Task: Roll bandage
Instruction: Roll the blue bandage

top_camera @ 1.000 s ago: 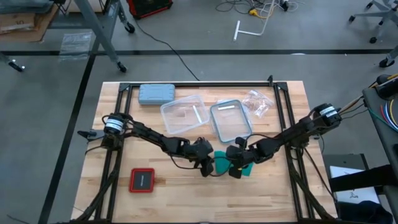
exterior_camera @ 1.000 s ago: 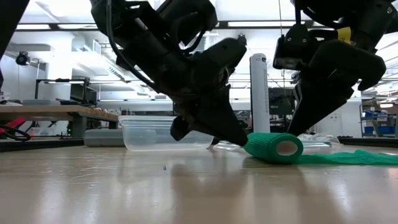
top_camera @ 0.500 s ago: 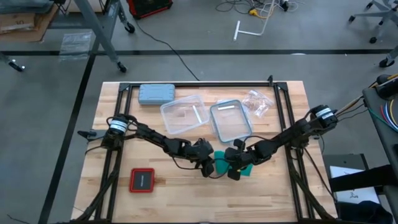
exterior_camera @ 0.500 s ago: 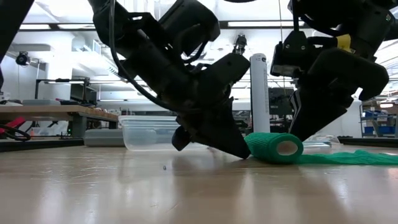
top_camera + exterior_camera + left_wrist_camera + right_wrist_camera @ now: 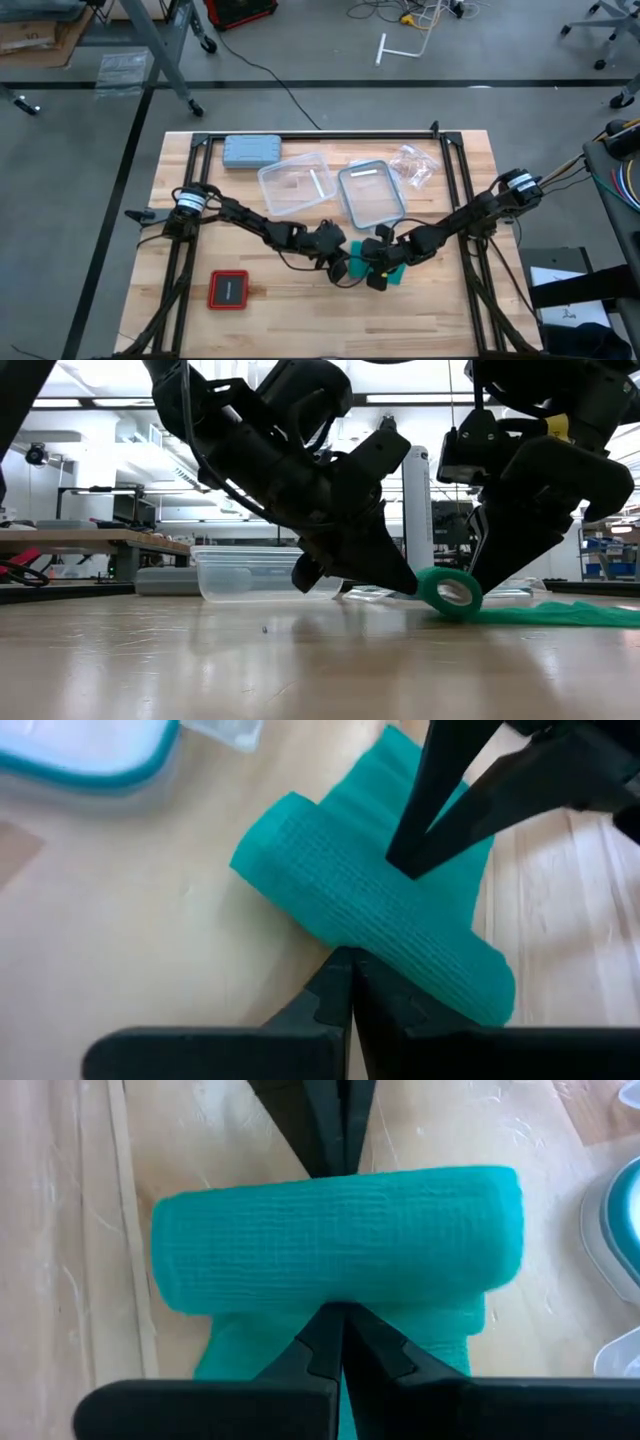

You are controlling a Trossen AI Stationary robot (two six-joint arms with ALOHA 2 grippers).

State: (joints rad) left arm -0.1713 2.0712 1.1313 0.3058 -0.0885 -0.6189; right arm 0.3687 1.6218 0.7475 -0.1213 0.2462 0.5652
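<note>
Robotics lab or workshop. Wooden table (image 5: 250,320) with black frame on grey concrete floor (image 5: 80,150); loose cables (image 5: 410,15) and office chair (image 5: 600,25) beyond table; behind table, workbench (image 5: 90,542), ceiling strip lights (image 5: 400,399).

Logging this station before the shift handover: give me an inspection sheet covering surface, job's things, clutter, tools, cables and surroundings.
Surface: light wooden slatted table, dark frame rails.
Job's things: teal-green stretchy cloth bandage, partly rolled, loose tail flat on the table.
Clutter: grey-blue hard case; two clear plastic containers; crinkled clear bag; red square pad.
Tools: left tool shut, tip against the roll; right tool shut, against the roll's opposite side.
Cables: black cable on the floor; wires by the right arm's base.
Surroundings: workshop benches, a chair base; no people seen.
</note>
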